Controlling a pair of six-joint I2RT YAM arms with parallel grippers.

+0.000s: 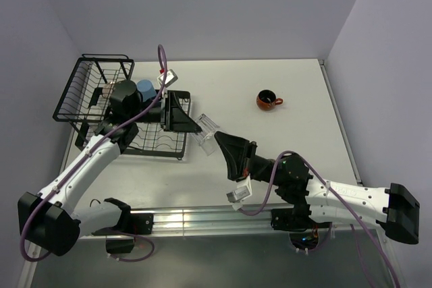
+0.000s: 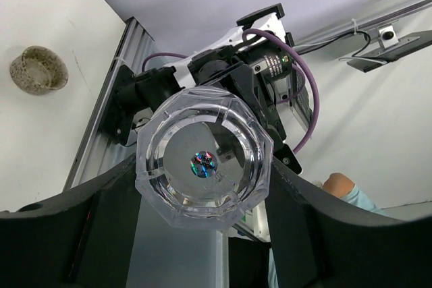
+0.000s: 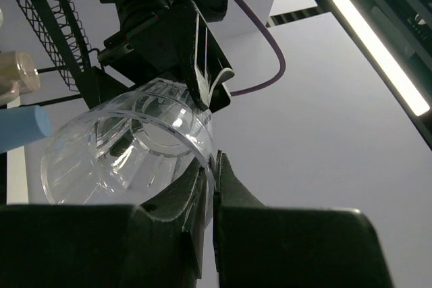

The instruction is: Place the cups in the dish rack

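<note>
A clear glass (image 1: 208,133) hangs on its side in mid-air to the right of the dish rack (image 1: 81,85). My right gripper (image 1: 221,141) is shut on its rim, one finger inside and one outside, and the right wrist view shows this pinch (image 3: 210,160) on the glass (image 3: 121,153). My left gripper (image 1: 196,125) reaches in from the rack side. In the left wrist view its fingers (image 2: 115,200) press both sides of the glass's base (image 2: 202,160). A blue tumbler (image 1: 144,88) stands in the rack. A dark brown-orange cup (image 1: 268,100) sits on the table at the right.
The rack's flat slotted tray (image 1: 162,143) lies well below the left gripper. A cream mug (image 3: 17,72) and the blue tumbler (image 3: 23,128) show beside the rack's wires in the right wrist view. A brownish speckled cup (image 2: 38,70) rests on the table in the left wrist view.
</note>
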